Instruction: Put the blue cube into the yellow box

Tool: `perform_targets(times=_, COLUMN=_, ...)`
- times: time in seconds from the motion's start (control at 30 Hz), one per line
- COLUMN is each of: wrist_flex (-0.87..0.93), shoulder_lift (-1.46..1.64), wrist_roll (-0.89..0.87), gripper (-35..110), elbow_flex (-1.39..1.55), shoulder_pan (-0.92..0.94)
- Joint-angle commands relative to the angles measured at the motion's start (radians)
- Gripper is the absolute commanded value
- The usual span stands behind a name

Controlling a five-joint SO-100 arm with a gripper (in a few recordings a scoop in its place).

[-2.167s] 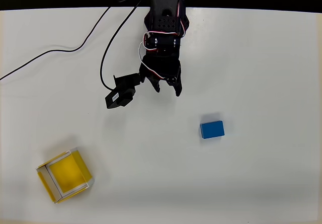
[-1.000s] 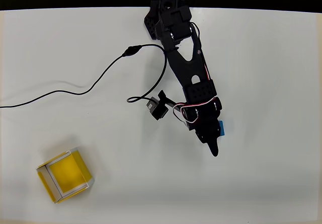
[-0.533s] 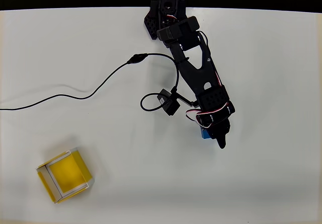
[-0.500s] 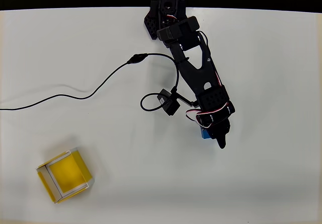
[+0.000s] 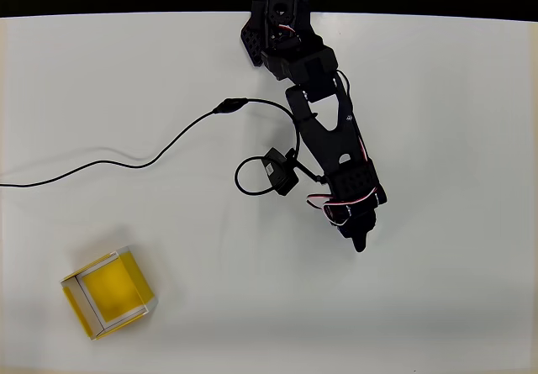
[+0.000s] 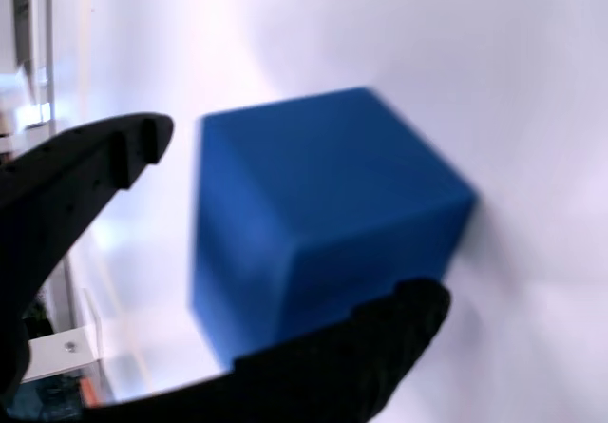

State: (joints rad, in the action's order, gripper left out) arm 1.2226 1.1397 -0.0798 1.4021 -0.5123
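Note:
In the wrist view the blue cube [image 6: 323, 204] looms large and slightly blurred on the white table, between the two black fingers of my gripper [image 6: 285, 219]. One fingertip [image 6: 138, 138] stands a small gap off the cube's left face. The other fingertip [image 6: 413, 309] lies along its lower right edge. The jaws are open around the cube. In the overhead view the gripper [image 5: 357, 235] points down at the right of centre and covers the cube. The yellow box [image 5: 108, 294] sits open-topped at the lower left, far from the gripper.
A black cable [image 5: 126, 162] runs from the left edge across the table to the wrist camera [image 5: 282, 171]. The arm's base [image 5: 277, 21] stands at the table's far edge, with a dark band behind it. White table lies between the gripper and the box.
The arm swung out from the centre to the cube. In the last half second the gripper shifted a little left and now covers the blue sliver seen before.

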Motion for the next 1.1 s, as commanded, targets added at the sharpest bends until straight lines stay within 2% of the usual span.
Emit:
perform_targets(times=0.0, wrist_flex=0.008, shoulder_lift=0.043, wrist_roll=-0.026, gripper=48, elbow_flex=-0.094, shoulder_pan=-0.003)
perform_targets(times=0.63, wrist_flex=-0.052, shoulder_lift=0.0, wrist_roll=-0.009, gripper=30, elbow_flex=-0.112, shoulder_pan=-0.032)
perform_targets(times=1.07, wrist_flex=-0.075, shoulder_lift=0.032, wrist_roll=0.109, gripper=20, elbow_flex=-0.106, shoulder_pan=-0.028)
